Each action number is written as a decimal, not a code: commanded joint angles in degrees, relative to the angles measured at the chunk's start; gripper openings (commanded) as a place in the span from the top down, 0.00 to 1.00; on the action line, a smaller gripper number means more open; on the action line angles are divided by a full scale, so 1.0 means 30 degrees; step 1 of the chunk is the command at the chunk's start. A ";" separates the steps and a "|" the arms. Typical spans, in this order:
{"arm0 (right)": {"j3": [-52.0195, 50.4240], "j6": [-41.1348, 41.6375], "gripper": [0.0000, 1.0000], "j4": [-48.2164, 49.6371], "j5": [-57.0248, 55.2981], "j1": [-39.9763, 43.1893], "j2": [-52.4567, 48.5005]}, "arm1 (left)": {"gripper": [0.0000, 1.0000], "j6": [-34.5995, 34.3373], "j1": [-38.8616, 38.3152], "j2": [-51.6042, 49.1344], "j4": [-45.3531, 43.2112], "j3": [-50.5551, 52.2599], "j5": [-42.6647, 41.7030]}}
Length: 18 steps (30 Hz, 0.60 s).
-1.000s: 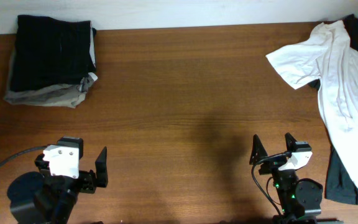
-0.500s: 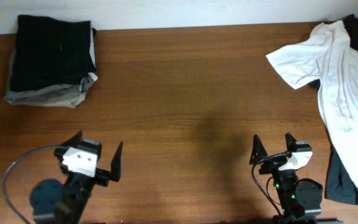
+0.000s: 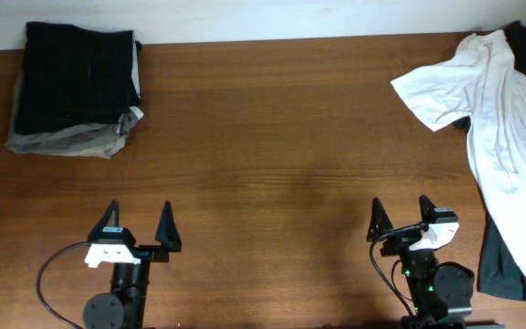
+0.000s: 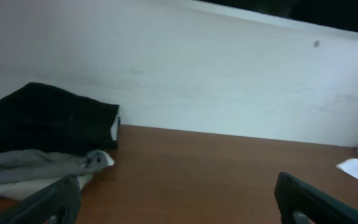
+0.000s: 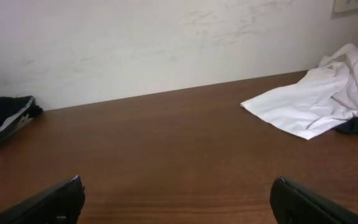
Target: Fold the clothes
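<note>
A crumpled white shirt (image 3: 496,110) lies unfolded at the table's back right, over a dark garment (image 3: 505,265) along the right edge; the shirt also shows in the right wrist view (image 5: 316,99). A folded stack of black and grey clothes (image 3: 73,89) sits at the back left and shows in the left wrist view (image 4: 39,140). My left gripper (image 3: 137,224) is open and empty near the front left edge. My right gripper (image 3: 400,217) is open and empty at the front right, left of the dark garment.
The brown wooden table (image 3: 272,164) runs to a white wall (image 5: 135,43) at the back. A black cable (image 3: 53,270) loops beside the left arm's base.
The left arm has swung to the right and turned to face the back wall, its jaws staying open. The right arm and the clothes have not moved.
</note>
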<state>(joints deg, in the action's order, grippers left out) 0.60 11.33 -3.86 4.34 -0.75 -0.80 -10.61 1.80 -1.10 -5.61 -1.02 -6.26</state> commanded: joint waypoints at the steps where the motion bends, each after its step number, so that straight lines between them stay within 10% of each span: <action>1: -0.0095 -0.0197 0.01 -0.0124 -0.0153 0.0168 0.0197 | 0.01 -0.0299 -0.0940 0.0277 0.1035 0.0182 0.2193; 18: -0.0095 -0.0197 0.01 -0.0124 -0.0153 0.0168 0.0204 | 0.01 0.0131 -0.1173 0.0270 0.3417 0.0182 0.2521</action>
<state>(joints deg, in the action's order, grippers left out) 0.60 11.33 -3.86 4.34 -0.75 -0.80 -10.74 -1.76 -0.80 4.62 -0.93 0.71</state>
